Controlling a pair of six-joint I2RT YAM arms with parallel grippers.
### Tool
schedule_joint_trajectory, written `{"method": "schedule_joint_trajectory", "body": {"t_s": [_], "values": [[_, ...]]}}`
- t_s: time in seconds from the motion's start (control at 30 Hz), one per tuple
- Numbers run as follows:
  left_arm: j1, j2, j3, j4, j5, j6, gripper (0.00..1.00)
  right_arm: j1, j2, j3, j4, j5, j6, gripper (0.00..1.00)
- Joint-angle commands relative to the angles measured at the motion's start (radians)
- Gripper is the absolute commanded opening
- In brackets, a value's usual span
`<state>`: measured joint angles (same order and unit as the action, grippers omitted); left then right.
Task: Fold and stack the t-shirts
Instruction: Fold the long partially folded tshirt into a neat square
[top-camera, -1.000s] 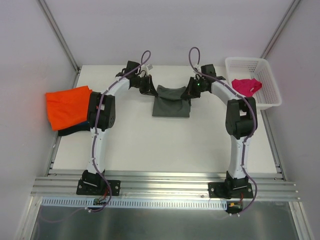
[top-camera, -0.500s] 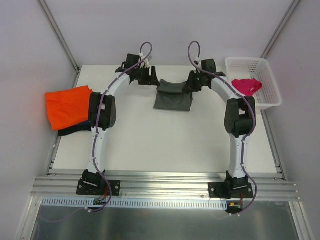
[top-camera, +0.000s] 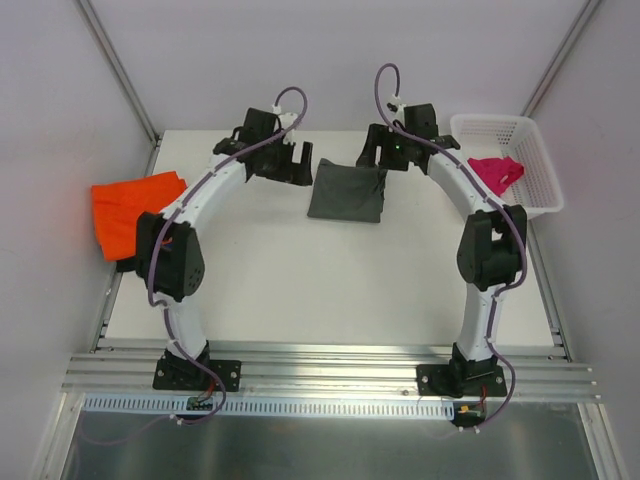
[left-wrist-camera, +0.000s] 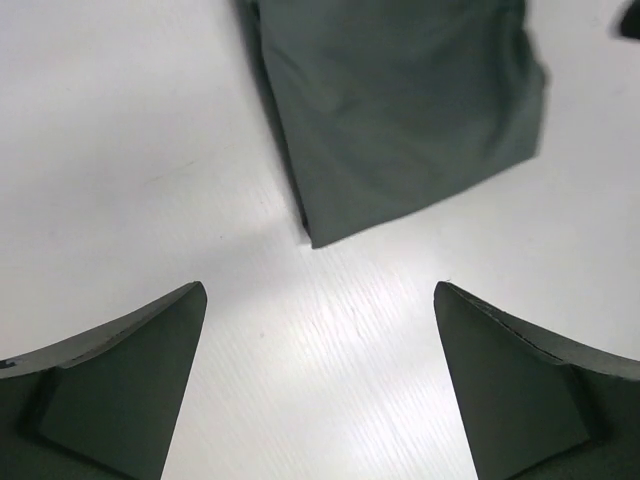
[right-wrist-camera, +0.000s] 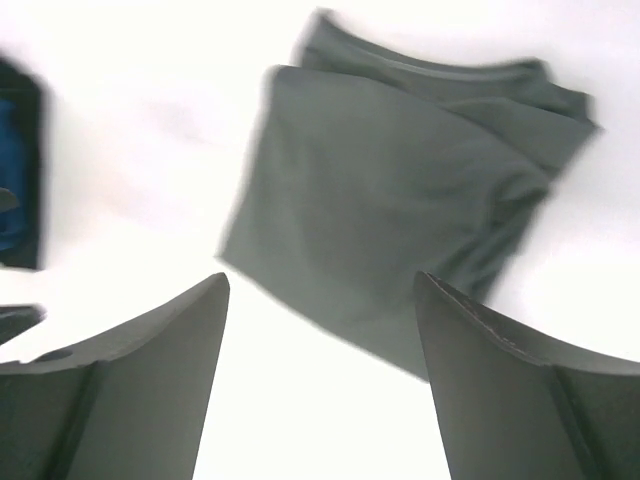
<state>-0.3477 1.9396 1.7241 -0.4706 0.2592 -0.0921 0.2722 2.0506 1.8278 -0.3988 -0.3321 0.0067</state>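
Folding is looking finished for the soft dark grey cloth t-shirt (top-camera: 346, 190), lying flat on the white table (top-camera: 300, 280). Left gripper (left-wrist-camera: 318, 292) and right gripper (right-wrist-camera: 322, 280) are hovering beside it, jaws spread wide, holding nothing. Stacking onto the bright orange shirt (top-camera: 125, 212) is remaining, and the crumpled magenta-pink shirt (top-camera: 495, 172) is waiting in the white lattice basket (top-camera: 520, 130).

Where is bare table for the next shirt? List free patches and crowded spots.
Free: the table stretch between the left arm and right arm, nearer than the grey shirt. Crowded: the far edge, with that shirt between both open jaws; the left edge under the orange shirt; the basket holding the pink shirt.
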Motion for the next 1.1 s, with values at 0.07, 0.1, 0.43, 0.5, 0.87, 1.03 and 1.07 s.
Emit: {"method": "schedule_joint_trajectory", "body": {"t_s": [0.07,0.1,0.43,0.5,0.87,1.03,1.07], "values": [[0.078,-0.218,-0.034,-0.072,0.075,0.026,0.99,0.064,-0.069,-0.013,0.043,-0.12,0.067,0.78],[0.104,-0.22,-0.034,-0.072,0.095,0.014,0.99,0.065,-0.06,-0.013,0.043,-0.131,0.094,0.78],[0.136,-0.047,0.071,-0.088,0.156,0.0,0.99,0.027,0.126,0.102,0.038,-0.179,0.141,0.78],[0.141,-0.009,0.094,-0.086,0.179,-0.02,0.99,0.006,0.17,0.119,0.044,-0.185,0.154,0.78],[0.128,0.246,0.207,-0.016,0.342,-0.07,0.96,-0.102,0.33,0.231,0.072,-0.228,0.242,0.78],[0.13,0.344,0.239,0.041,0.436,-0.139,0.95,-0.102,0.364,0.238,0.083,-0.219,0.251,0.78],[0.133,0.363,0.247,0.052,0.469,-0.182,0.95,-0.094,0.367,0.24,0.083,-0.228,0.253,0.78]]}}
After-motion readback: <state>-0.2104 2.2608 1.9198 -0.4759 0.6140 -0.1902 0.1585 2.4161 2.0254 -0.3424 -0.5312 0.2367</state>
